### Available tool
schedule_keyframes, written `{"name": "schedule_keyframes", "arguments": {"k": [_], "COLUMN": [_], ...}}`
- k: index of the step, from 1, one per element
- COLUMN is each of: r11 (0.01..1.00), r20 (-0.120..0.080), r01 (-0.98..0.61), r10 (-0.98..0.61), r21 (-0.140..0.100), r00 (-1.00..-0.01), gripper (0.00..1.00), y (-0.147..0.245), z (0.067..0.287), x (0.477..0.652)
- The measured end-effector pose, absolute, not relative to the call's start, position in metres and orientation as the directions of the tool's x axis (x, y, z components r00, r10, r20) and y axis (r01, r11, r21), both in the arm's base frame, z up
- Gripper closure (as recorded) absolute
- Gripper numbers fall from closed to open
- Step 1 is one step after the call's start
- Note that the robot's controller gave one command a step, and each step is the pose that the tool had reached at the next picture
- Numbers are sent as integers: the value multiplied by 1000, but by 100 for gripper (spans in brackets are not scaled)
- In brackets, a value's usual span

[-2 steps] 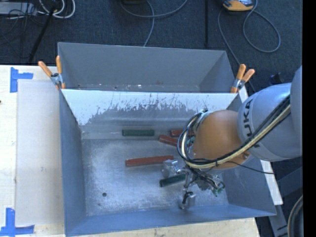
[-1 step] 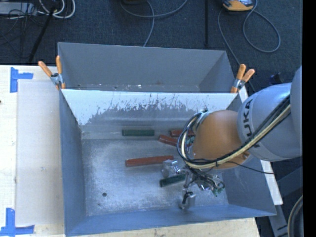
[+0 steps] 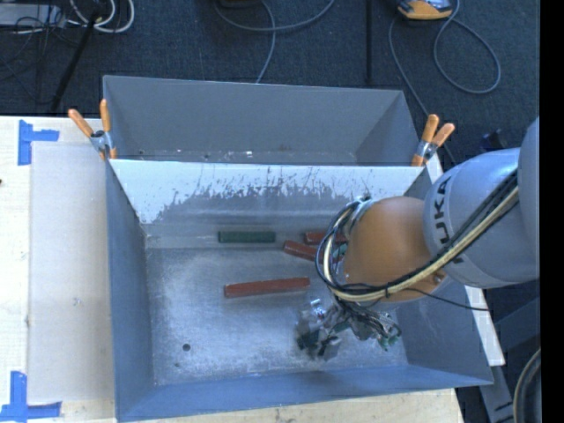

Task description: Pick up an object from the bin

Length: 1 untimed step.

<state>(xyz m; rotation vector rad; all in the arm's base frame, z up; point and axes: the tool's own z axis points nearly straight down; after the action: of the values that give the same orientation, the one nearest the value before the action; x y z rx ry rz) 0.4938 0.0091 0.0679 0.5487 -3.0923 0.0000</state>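
My gripper (image 3: 322, 331) is low over the bin floor at the front right, under the arm's orange cover. Whether anything sits in it I cannot make out. The nearest loose thing is a long red-brown bar (image 3: 266, 286), lying flat just up and left of the gripper and apart from it. Behind that bar, a second reddish bar (image 3: 300, 250) runs at a slant, its right end hidden by the arm. A dark green bar (image 3: 247, 235) lies flat near the back wall's foot.
A short reddish piece (image 3: 314, 236) lies beside the green bar, partly covered by the arm. The arm and its cover overhang the bin's right side. The far left of the floor is bare grey metal.
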Motion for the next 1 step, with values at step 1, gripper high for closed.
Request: {"name": "schedule_keyframes", "arguments": {"k": [1], "r11": [938], "r20": [-1], "r01": [-347], "r10": [-347], "r21": [-1], "r00": [-938], "gripper": [100], "y": [10], "z": [99], "x": [494]}}
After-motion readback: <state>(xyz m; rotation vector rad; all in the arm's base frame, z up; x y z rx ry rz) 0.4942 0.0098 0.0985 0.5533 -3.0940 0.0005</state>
